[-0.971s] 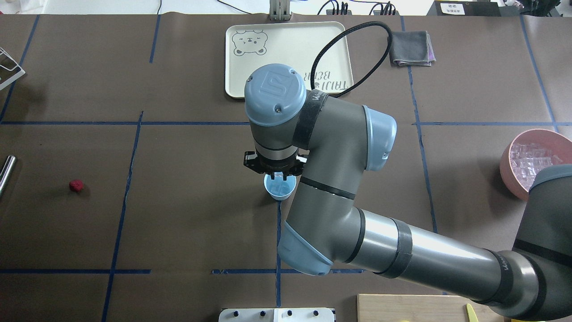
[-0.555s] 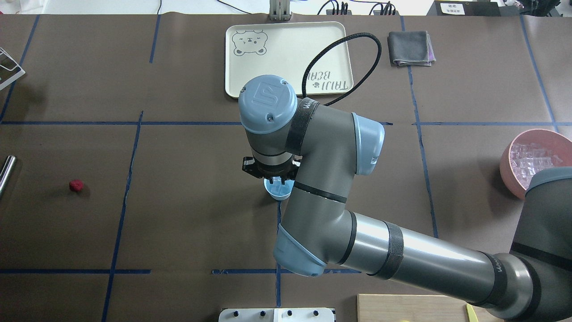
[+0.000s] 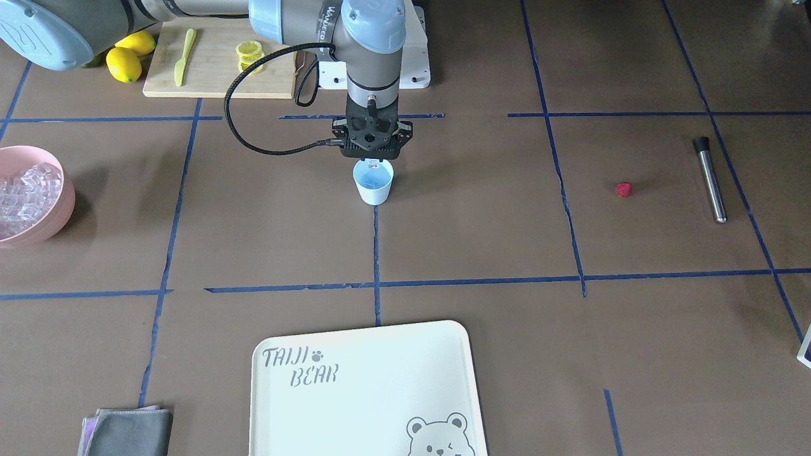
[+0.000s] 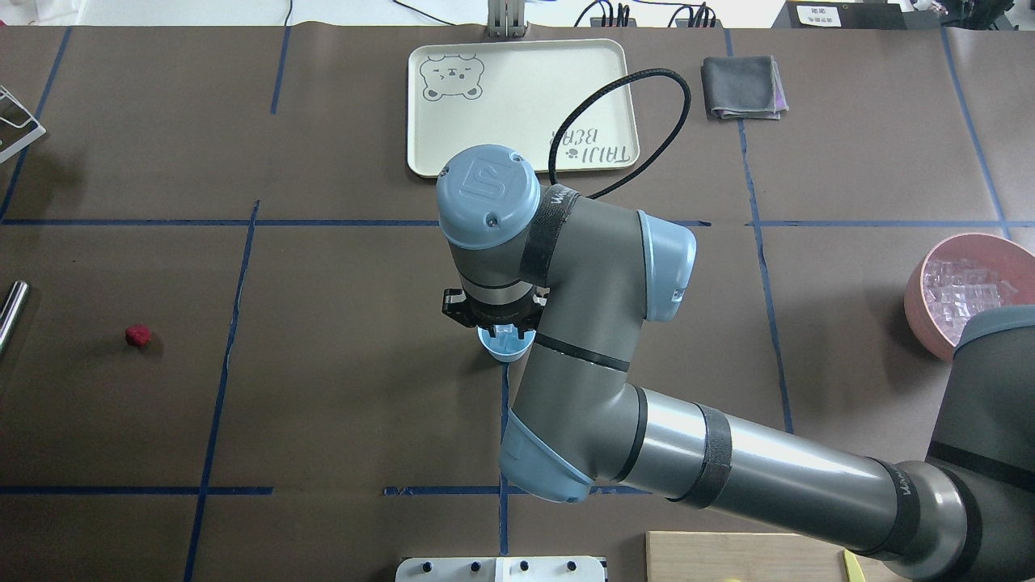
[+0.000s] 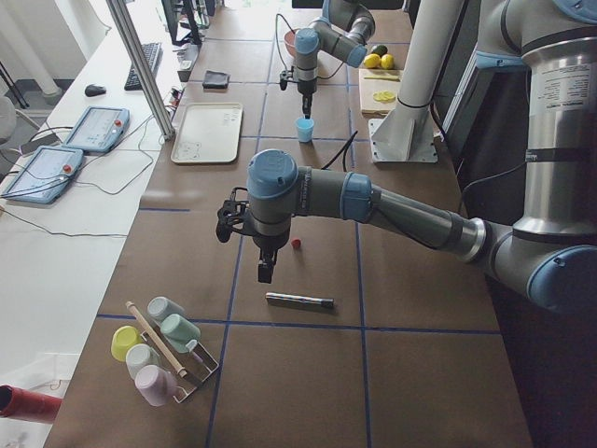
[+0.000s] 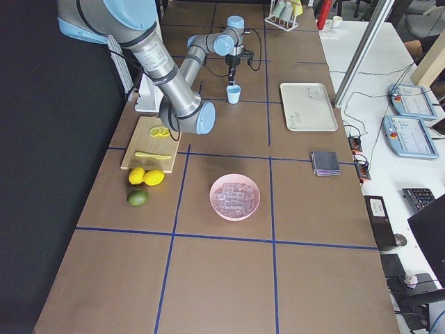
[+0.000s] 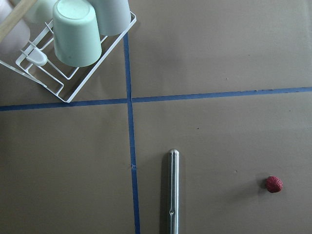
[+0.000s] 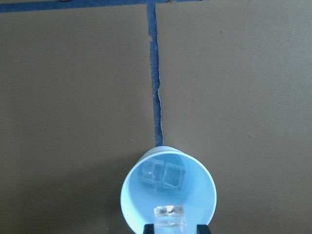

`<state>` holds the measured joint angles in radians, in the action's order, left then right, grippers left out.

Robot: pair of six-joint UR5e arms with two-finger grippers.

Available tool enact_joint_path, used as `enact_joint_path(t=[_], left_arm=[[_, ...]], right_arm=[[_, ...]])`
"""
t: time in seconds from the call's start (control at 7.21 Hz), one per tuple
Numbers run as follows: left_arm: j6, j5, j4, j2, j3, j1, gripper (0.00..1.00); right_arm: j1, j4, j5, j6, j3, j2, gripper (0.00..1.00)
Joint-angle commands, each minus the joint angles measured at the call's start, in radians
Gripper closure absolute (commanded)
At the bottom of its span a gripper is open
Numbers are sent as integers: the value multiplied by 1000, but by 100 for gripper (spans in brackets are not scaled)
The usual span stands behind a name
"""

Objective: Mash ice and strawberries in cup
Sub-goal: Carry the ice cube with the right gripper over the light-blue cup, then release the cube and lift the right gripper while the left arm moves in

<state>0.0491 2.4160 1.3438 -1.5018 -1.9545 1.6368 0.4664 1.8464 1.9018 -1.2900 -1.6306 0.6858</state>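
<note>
Your right gripper (image 3: 374, 163) pinches an ice cube (image 8: 169, 215) above the cup (image 3: 373, 182); left gripper is empty, whether open or closed is unreadable.

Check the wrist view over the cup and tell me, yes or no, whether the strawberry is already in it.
No: the cup holds only ice cubes, and the strawberry lies on the table far off.

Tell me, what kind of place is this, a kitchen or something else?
Most likely a robotics lab staged as a drinks counter. A table marked with blue tape squares, control pendants on a side bench, and kitchen props: a pink bowl of ice, lemons, a blue cup.
</note>
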Motion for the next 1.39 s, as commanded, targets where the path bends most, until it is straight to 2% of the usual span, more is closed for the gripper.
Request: enact_joint_path(t=[0.0, 0.42, 0.69, 0.97, 1.25], left_arm=[[0, 0, 0, -1, 0, 0, 0], [-30, 2, 6, -3, -4, -6, 0], [-133, 3, 55, -6, -38, -123, 0], [-382, 3, 231, -11, -63, -294, 0], [-702, -41, 450, -1, -61, -452, 0]], right_arm=[[0, 1, -1, 0, -3, 3, 12], [15, 2, -1, 1, -29, 3, 1], [79, 2, 2, 9, -115, 36, 1], [200, 1, 23, 97, -220, 134, 1], [369, -7, 98, 387, -316, 303, 1]])
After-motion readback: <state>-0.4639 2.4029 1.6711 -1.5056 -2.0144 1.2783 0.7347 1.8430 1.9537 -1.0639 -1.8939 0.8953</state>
